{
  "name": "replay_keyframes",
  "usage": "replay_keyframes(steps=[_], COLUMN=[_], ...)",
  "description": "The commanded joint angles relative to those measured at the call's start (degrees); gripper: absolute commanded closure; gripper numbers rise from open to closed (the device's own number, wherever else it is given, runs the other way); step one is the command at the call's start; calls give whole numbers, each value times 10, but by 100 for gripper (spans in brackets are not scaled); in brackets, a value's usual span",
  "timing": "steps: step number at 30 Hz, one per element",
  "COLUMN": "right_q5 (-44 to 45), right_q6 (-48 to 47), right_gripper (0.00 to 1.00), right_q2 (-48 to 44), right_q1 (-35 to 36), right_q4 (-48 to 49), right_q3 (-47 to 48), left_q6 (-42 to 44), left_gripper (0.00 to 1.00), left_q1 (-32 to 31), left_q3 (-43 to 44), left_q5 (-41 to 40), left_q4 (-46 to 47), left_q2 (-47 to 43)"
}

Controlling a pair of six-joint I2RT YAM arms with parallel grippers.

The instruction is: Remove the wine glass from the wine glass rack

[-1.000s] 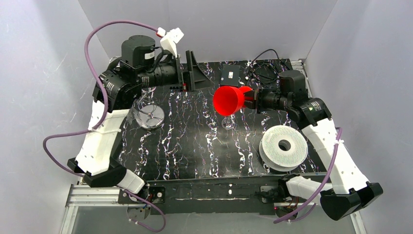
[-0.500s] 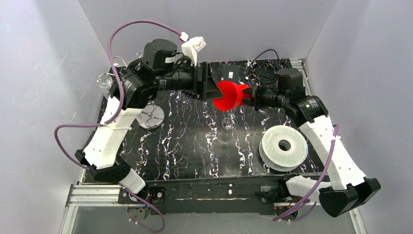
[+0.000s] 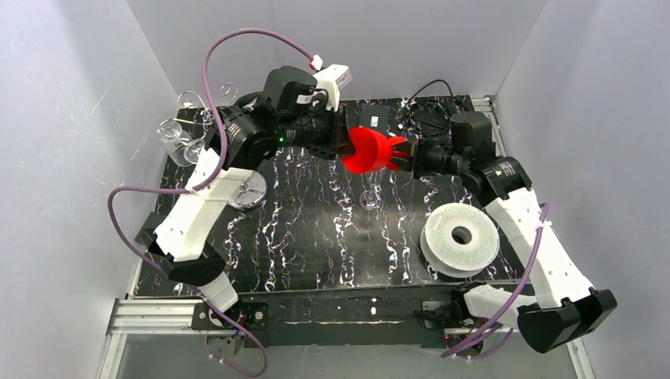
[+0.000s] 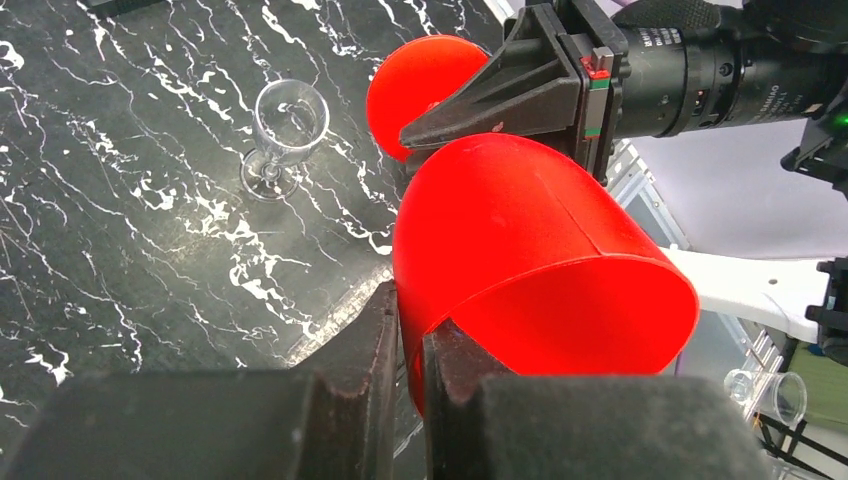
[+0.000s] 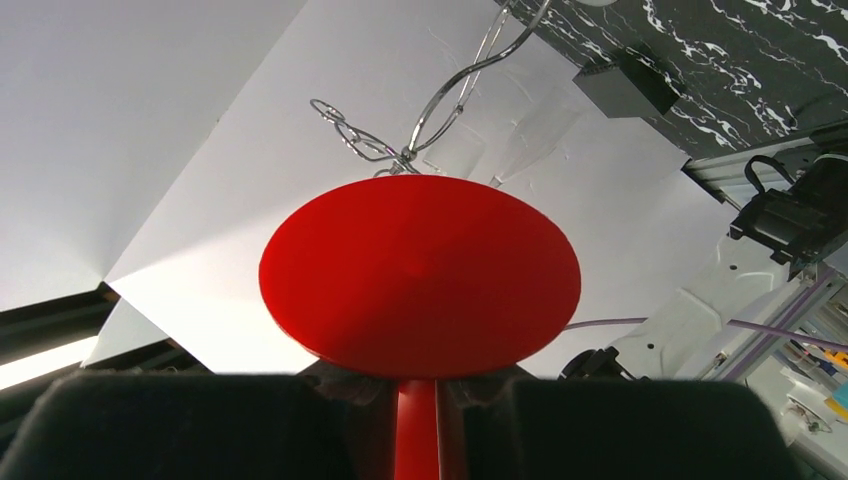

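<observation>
Over the rear of the table [image 3: 316,245], well off the side walls [image 3: 71,158]: left gripper [image 3: 341,144] pinches the red wine glass [image 3: 365,151] by its bowl; right gripper [image 3: 400,155] clamps its stem.

White ridged spool [image 3: 461,237] flat on the marbled mat [image 3: 316,245] — black box [image 3: 371,120] farther back.

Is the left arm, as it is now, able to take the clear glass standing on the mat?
Probably not yet: the left gripper is shut on the red wine glass rim. The clear glass itself stands in the open.
</observation>
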Motion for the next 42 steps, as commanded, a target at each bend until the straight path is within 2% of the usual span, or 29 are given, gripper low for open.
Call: replay_keyframes(steps=[1, 3, 4, 6, 11, 14, 22, 28, 32, 39, 42], right_q5=[-16, -18, -18, -19, -11, -4, 22, 101, 145, 218, 240], right_q6=[-1, -1, -1, -4, -37, -68, -131, -240, -282, -336, -365], right_gripper=[99, 99, 94, 80, 37, 24, 17, 14, 13, 12, 11], right_q2=[-24, -28, -31, -35, -41, -41, -58, -46, -41, -46, -57], right_q1=[2, 0, -1, -3, -14, -25, -59, -76, -79, -81, -81], right_q4=[44, 49, 49, 47, 10, -26, -100, -204, -248, -281, -269], right_q3=[-21, -32, -35, -39, -21, -6, 14, 103, 159, 224, 226], left_q6=[-8, -8, -9, -11, -15, -15, 17, 56, 65, 56, 43], left_gripper=[100, 100, 100, 100, 100, 100, 100, 100, 100, 100, 100], left_q1=[-11, -11, -12, -11, -11, -11, -10, -9, -3, 0, 0], left_q3=[36, 35, 36, 43, 86, 86, 90, 102, 101, 28, -39], left_q5=[21, 12, 5, -6, -33, -51, -117, -191, -205, -198, -180], left_q4=[-6, -9, -10, -11, -32, -38, -63, -106, -147, -170, -165], left_q2=[-9, -10, -10, -8, 4, -5, -28, -25, -12, 2, -4])
